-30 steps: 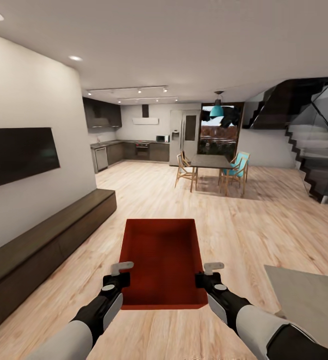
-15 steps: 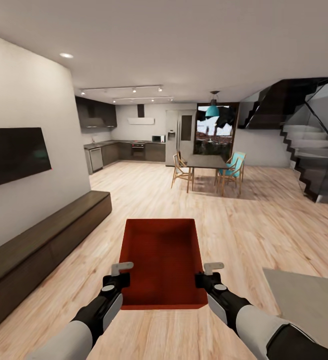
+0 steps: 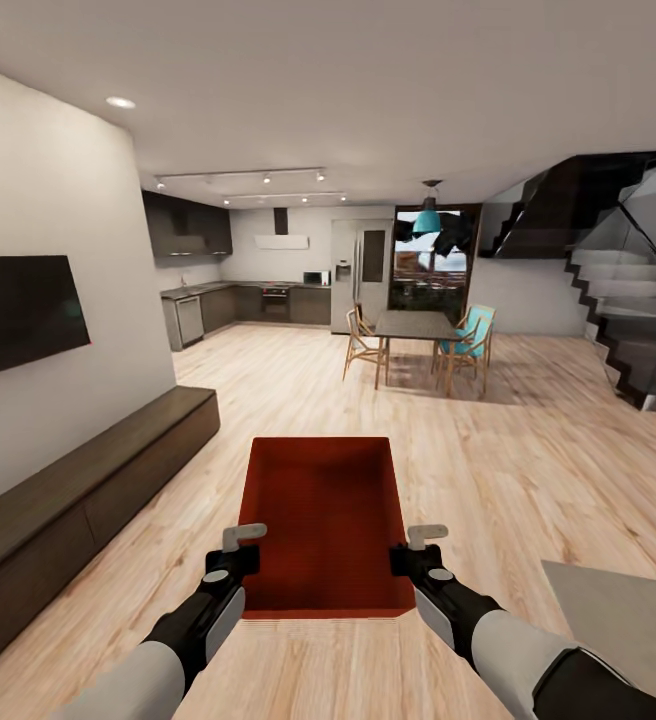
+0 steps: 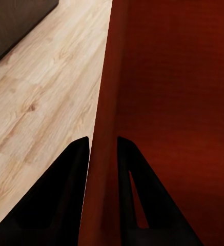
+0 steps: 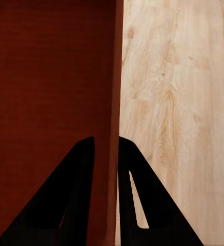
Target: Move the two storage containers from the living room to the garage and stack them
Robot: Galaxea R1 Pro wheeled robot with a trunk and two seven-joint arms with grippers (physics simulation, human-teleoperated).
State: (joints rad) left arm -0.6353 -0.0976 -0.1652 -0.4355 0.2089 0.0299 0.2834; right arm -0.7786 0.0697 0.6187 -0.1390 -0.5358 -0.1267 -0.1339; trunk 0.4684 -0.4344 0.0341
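The red storage container (image 3: 323,520) sits right between the two hands, up off the light wood floor (image 3: 528,470) of the living room. The left hand (image 3: 240,545) has its left wall and the right hand (image 3: 416,545) has its right wall.

In the left wrist view, the left hand (image 4: 102,154) is almost closed, with one dark finger (image 4: 65,195) outside the thin wall and the other inside the container (image 4: 178,102). In the right wrist view, the right hand (image 5: 106,151) pinches its wall the same way, one finger (image 5: 137,195) out over the floor (image 5: 178,102).

The head view also shows the room: a black TV (image 3: 18,312) on the white wall, a long dark bench (image 3: 88,490) under it, a dining table (image 3: 416,325) with chairs, a kitchen (image 3: 258,290) far back, and dark stairs (image 3: 618,320).
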